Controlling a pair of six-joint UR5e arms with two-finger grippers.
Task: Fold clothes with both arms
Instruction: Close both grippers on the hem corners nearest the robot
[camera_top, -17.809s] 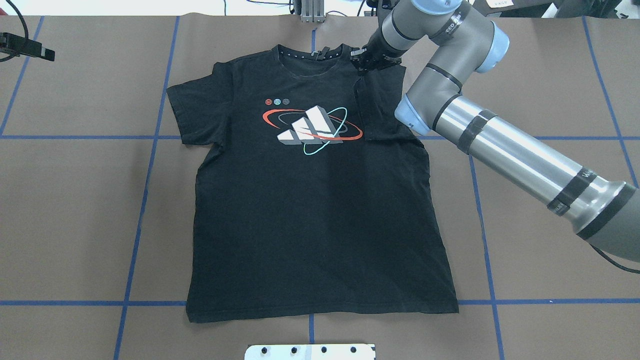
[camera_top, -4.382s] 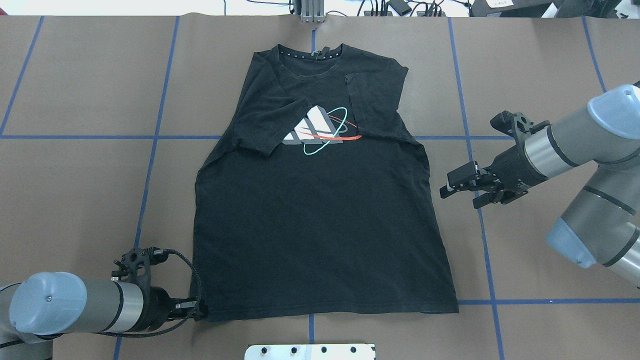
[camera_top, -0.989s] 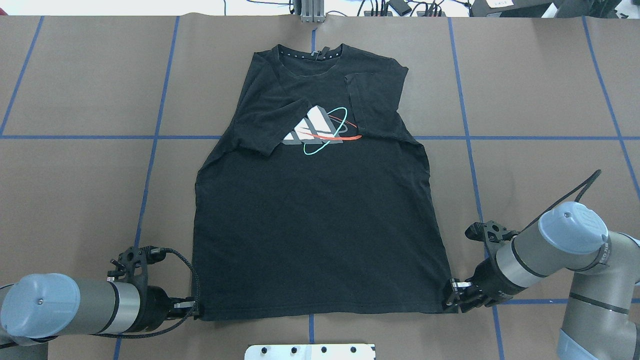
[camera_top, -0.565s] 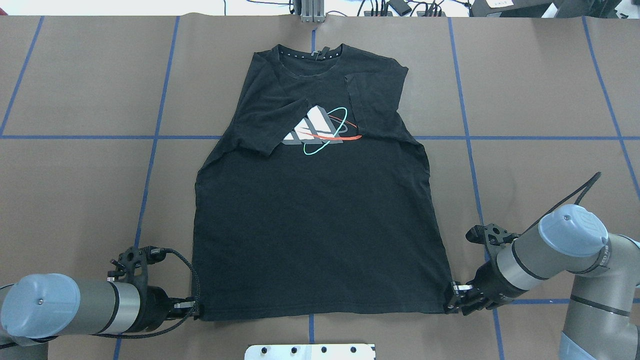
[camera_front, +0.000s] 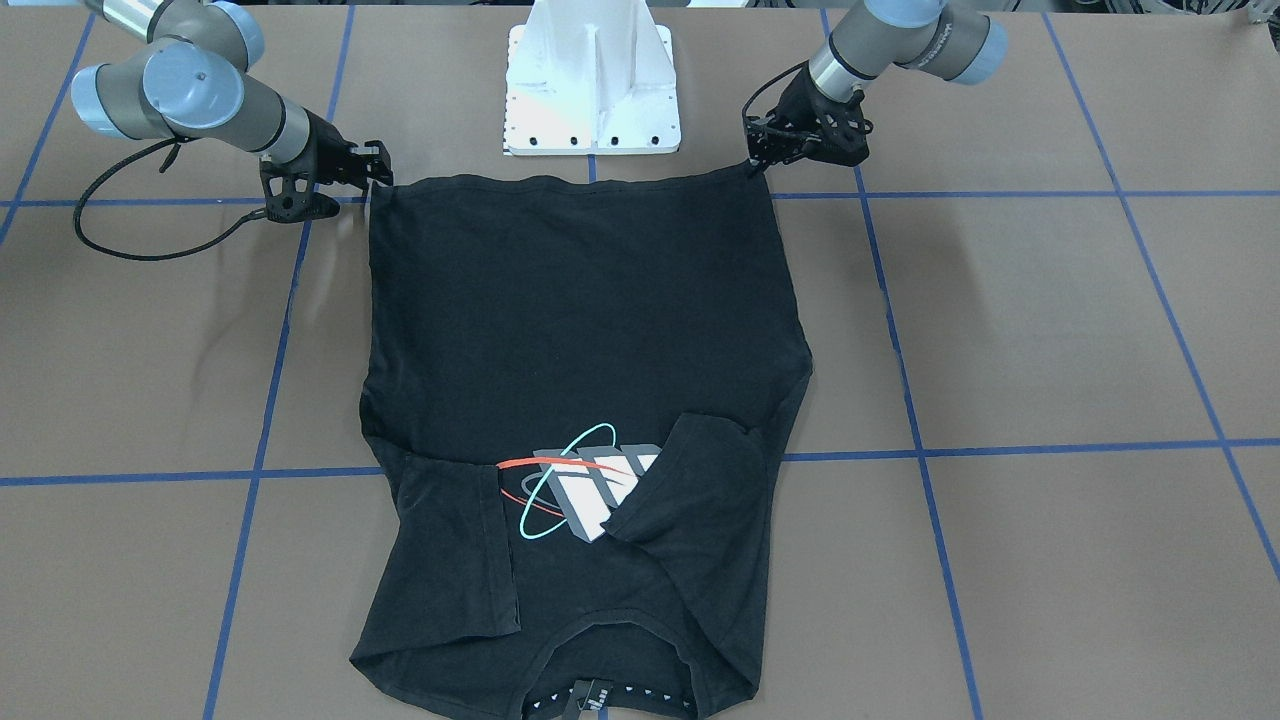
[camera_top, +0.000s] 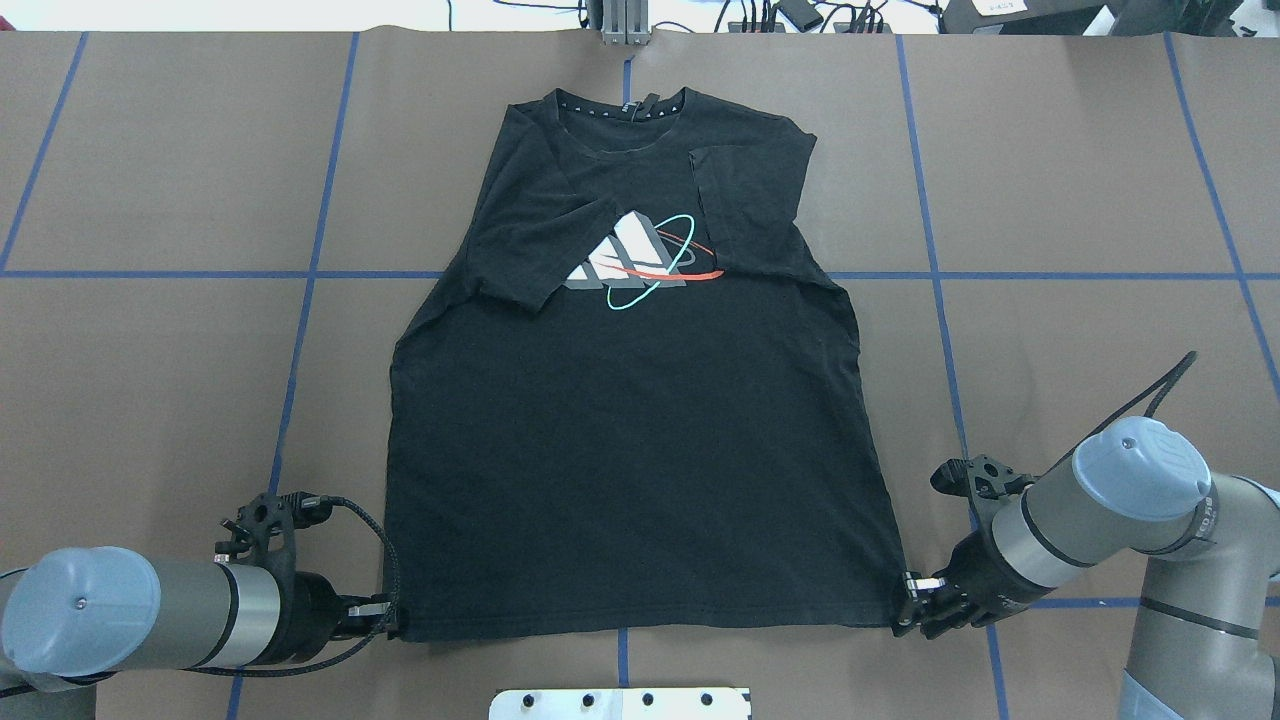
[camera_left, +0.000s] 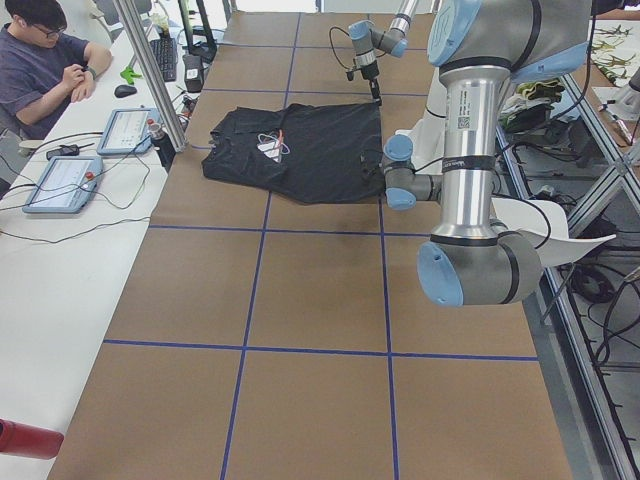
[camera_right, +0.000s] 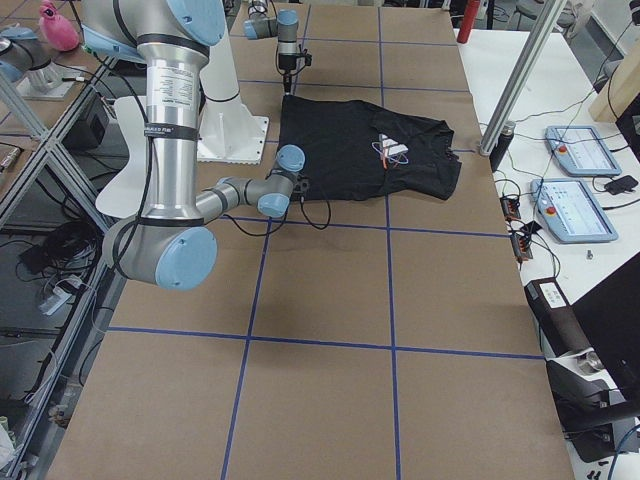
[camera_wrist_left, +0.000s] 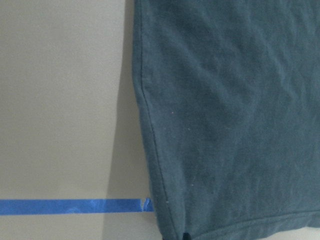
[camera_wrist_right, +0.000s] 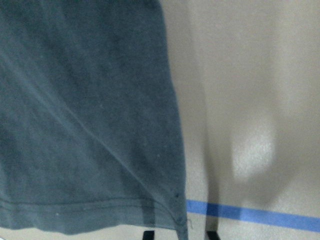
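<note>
Brown paper table (camera_top: 150, 400), blue tape lines (camera_top: 300, 340) crossing it. The shirt (camera_top: 640, 450) lies flat, logo (camera_top: 632, 262) up, both sleeves folded in, collar far from me. My left gripper (camera_top: 390, 628) pinches the hem's left corner. My right gripper (camera_top: 905, 614) sits at the right corner, fingers (camera_wrist_right: 148, 235) narrowly apart, straddling the hem.

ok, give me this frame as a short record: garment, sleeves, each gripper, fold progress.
garment: black T-shirt, front up, flat on the table, collar on the far side from the robot
sleeves: left-side sleeve and right-side sleeve both folded inward, partly covering the logo
left gripper: at its near hem corner, apparently shut on it
right gripper: at the other hem corner, jaws apart astride it
progress: body not yet folded
</note>
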